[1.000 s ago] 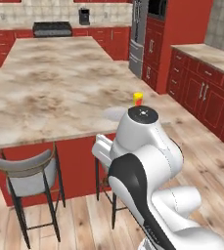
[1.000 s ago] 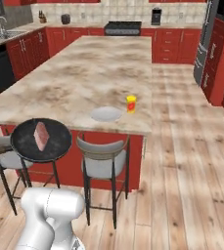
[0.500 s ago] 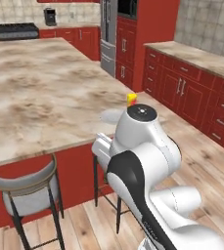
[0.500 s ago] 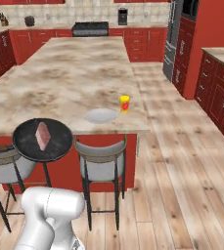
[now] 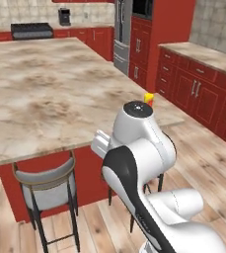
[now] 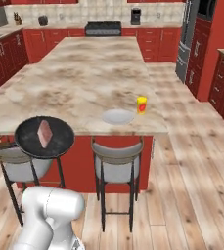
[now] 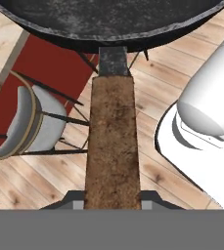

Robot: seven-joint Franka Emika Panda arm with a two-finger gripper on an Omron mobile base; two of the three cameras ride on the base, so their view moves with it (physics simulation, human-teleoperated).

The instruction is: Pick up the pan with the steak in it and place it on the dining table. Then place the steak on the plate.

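In the hand view the pan [image 7: 108, 19] is cut off by the top edge, so only the near part of its dark inside and most of the brown handle [image 7: 111, 141] show, and the steak cannot be seen there. The gripper [image 7: 111, 201] is mostly hidden at the bottom of this view; only two grey finger pads [image 7: 150, 199] peek out at each side of the handle, pressed against it, so the fingers are clamped on the handle. In the right base view the pan [image 6: 45, 137] is held in the air at 9 o'clock from the plate [image 6: 118, 116], in front of the near edge of the table [image 6: 79, 78] and above a stool [image 6: 18, 163]; its handle runs off toward 9 o'clock and is hard to make out. The steak [image 6: 44, 134] lies inside the pan, a little tilted. The plate rests on the table near its front edge, and a small yellow bottle [image 6: 142, 104] stands just beside it at 2 o'clock. In the left base view the arm [image 5: 139, 158] is bent and blocks the front part of the table [image 5: 50, 94]; only the top of the bottle [image 5: 148, 97] shows behind it.
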